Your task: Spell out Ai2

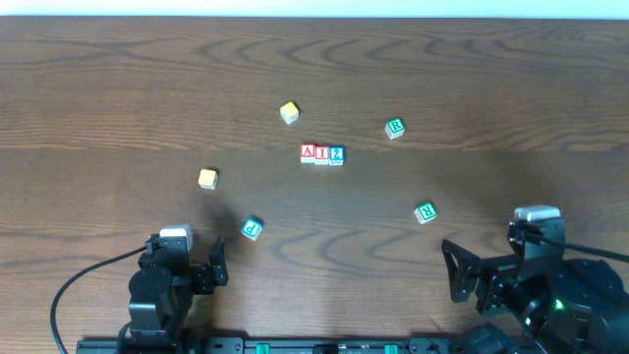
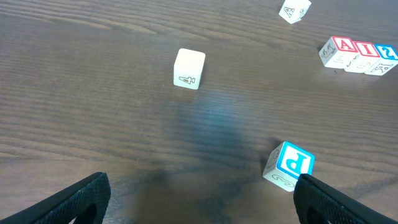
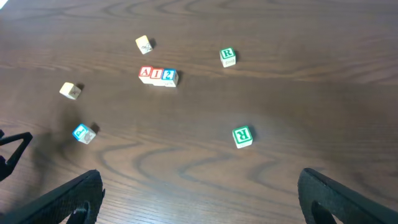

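Three blocks stand touching in a row at the table's middle: a red A block (image 1: 308,152), a red I block (image 1: 322,153) and a blue 2 block (image 1: 336,154). The row also shows in the left wrist view (image 2: 359,54) and the right wrist view (image 3: 158,75). My left gripper (image 1: 208,267) is open and empty near the front left edge. My right gripper (image 1: 460,272) is open and empty near the front right edge. Both are far from the row.
Loose blocks lie around: a blue P block (image 1: 252,228) (image 2: 289,165) close to the left gripper's right finger, a yellow block (image 1: 207,178), another yellow block (image 1: 289,112), a green block (image 1: 394,128) and a green R block (image 1: 425,212) (image 3: 242,136).
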### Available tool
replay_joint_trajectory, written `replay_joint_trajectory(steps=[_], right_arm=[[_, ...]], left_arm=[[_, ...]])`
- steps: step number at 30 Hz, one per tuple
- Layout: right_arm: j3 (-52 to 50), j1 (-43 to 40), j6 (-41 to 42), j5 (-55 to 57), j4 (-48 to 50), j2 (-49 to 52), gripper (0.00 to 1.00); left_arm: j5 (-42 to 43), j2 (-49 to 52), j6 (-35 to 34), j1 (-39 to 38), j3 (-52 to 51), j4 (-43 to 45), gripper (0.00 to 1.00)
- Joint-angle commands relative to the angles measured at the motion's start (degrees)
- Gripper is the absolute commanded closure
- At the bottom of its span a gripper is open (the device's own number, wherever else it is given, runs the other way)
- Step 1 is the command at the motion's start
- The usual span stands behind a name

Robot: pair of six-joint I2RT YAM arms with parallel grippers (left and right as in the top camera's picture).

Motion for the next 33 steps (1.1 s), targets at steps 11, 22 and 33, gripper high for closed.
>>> replay_joint_trajectory(steps=[11,22,33], right_arm=[[-0.2,0.5,0.8,0.4,0.0,0.0,0.01],[-4.0,-2.0,-8.8,4.9,2.7,-1.9,0.01],[-37.9,-16.3,-12.1,0.3,27.4,-19.3,0.01]], left_arm=[[0.0,-0.5,0.6,0.4,-0.3,-0.1,0.04],[0.0,-0.5,0.6,0.4,-0.3,-0.1,0.05],[0.0,-0.5,0.6,0.4,-0.3,-0.1,0.05]])
